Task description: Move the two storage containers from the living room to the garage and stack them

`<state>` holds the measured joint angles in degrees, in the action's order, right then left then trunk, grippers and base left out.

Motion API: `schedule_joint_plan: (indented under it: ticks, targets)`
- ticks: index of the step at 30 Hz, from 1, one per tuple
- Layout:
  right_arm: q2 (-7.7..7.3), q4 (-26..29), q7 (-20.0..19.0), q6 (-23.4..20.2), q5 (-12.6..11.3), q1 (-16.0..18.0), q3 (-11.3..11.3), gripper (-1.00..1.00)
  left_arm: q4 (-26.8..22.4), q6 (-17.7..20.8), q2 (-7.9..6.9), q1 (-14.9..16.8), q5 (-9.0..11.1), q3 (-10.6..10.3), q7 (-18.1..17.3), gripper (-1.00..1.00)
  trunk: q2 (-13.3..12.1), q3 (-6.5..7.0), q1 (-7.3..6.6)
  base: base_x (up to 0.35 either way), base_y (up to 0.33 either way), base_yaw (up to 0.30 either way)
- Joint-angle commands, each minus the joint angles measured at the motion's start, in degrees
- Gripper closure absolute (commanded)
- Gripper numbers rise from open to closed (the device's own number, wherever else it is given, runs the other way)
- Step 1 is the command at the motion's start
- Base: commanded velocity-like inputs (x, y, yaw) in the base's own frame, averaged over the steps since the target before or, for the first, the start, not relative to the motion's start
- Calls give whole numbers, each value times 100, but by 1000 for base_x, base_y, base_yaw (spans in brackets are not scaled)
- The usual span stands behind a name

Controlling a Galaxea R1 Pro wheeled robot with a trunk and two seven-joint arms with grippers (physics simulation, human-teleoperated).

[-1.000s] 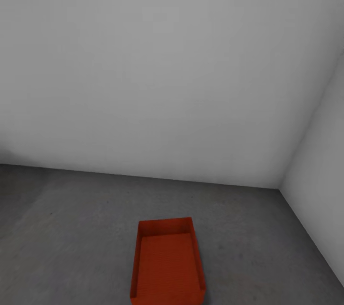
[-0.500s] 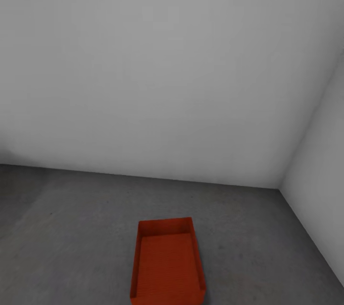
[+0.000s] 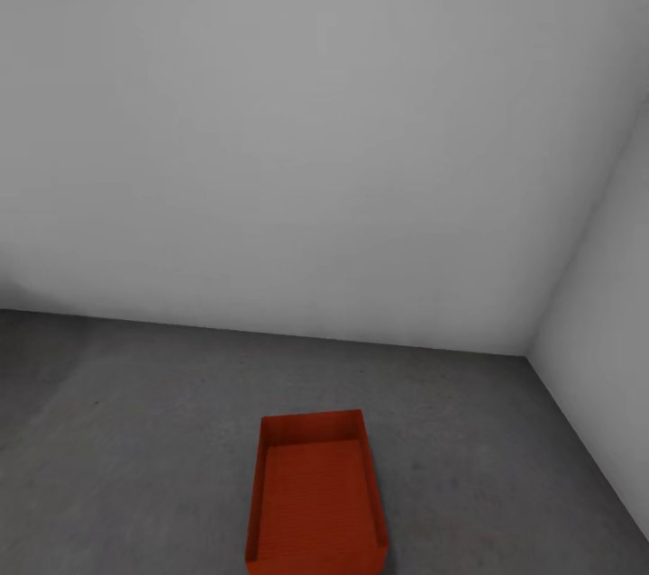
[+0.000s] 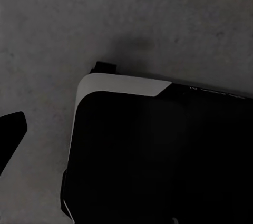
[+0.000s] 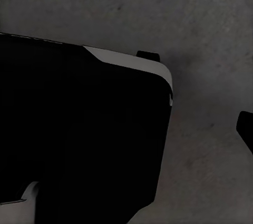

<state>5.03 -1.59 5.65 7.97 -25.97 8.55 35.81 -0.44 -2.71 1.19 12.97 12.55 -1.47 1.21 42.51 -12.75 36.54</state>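
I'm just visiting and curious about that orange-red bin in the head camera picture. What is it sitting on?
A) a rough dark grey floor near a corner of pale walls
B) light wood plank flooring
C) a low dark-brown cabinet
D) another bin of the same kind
A: the storage container rests open side up straight on the dark grey floor, with pale grey walls meeting in a corner behind it.

The head camera looks forward and down from above into a room corner, taking in pale walls, a stretch of floor and a bin low in its field, cut by the picture's edge. Each wrist camera points straight down at the floor from close by, past the robot's black base. All three views share the grey floor.
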Motion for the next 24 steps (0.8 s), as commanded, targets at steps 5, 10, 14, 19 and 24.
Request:
schedule_joint_plan:
  ticks: [5, 10, 14, 19, 24]
  targets:
    - [-1, -17, 6, 29, -42, 6, 49, -100, -38, -19, 5, 4, 21, -27, 15, -100, 6, -8, 1, 0, 0, 0]
    - [4, -17, 6, 29, -48, 6, 49, -100, -44, -19, 4, 4, 20, -33, 13, -100, 6, -8, 1, 0, 0, 0]
    - [0, -17, 6, 29, -43, 6, 49, -100, -44, -19, 4, 4, 13, -34, 12, -100, 6, -8, 1, 0, 0, 0]
    - [-2, -17, 6, 29, -46, 6, 49, -100, -44, -19, 4, 4, 11, -37, 13, -100, 6, -8, 1, 0, 0, 0]
    - [-2, -17, 6, 29, -41, 6, 49, -100, -44, -19, 4, 4, 11, -37, 12, -100, 6, -8, 1, 0, 0, 0]
